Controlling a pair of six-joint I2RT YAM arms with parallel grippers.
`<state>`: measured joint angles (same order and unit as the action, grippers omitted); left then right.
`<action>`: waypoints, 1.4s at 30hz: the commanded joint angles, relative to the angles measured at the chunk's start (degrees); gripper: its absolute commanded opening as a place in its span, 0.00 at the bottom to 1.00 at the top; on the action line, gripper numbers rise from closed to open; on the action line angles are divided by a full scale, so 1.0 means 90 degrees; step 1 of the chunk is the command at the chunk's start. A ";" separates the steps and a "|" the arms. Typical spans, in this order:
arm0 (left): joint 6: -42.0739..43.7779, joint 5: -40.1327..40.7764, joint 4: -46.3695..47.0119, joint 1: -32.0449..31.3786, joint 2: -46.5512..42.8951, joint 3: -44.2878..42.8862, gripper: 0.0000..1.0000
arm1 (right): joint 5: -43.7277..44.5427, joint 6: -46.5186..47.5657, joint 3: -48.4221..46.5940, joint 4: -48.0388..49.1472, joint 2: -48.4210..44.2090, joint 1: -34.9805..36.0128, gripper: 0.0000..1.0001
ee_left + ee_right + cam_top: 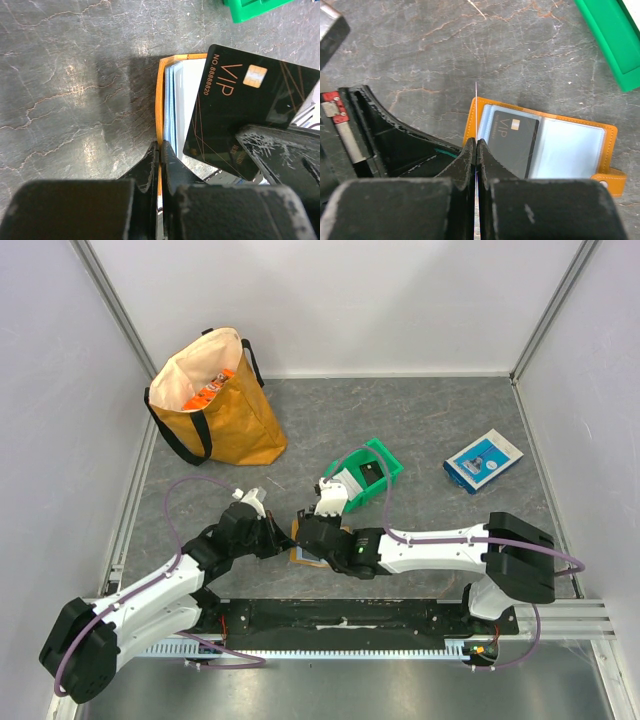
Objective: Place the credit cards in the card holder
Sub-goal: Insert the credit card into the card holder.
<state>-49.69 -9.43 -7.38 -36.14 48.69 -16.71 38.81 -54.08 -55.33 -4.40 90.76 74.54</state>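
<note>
The orange card holder lies open and flat on the grey table near its front edge, just ahead of the two arm bases, with its snap tab sticking out at one corner. The left jaws are pressed together on the holder's orange edge. The right jaws, also pressed together, pinch a black VIP card over the end of the holder opposite the tab, close beside the left jaws. The overhead view hides much of the holder under the right wrist. The right wrist view shows the pinched card only as a thin pale line, yet it alone shows a second black VIP card flat on a clear sleeve of the holder; whether it is tucked in I cannot tell. Only the left wrist view shows the held card's face and chip. The green bin sits near, just beyond the holder and to the right. Bare table runs from the holder towards the orange-yellow tote bag in the far left corner, the blue-and-white box lies well apart on the right, and white walls close the table on three sides
</note>
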 commanded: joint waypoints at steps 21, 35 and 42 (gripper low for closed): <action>-0.0182 -0.0075 0.0107 -0.0037 -0.0078 -0.0038 0.02 | 0.0737 -0.0211 -0.0356 -0.0360 0.0003 0.0155 0.00; -0.0191 -0.0075 0.0107 -0.0047 -0.0116 -0.0028 0.02 | 0.0590 -0.0172 -0.0385 -0.0106 0.0081 0.0165 0.00; -0.0201 -0.0075 0.0107 -0.0037 -0.0117 -0.0018 0.02 | 0.0464 -0.0221 -0.0434 -0.0097 0.0267 0.0165 0.00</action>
<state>-49.98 -9.43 -7.40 -36.25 48.31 -16.71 42.09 -54.70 -56.45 -7.27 92.82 75.61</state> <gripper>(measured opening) 0.032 0.007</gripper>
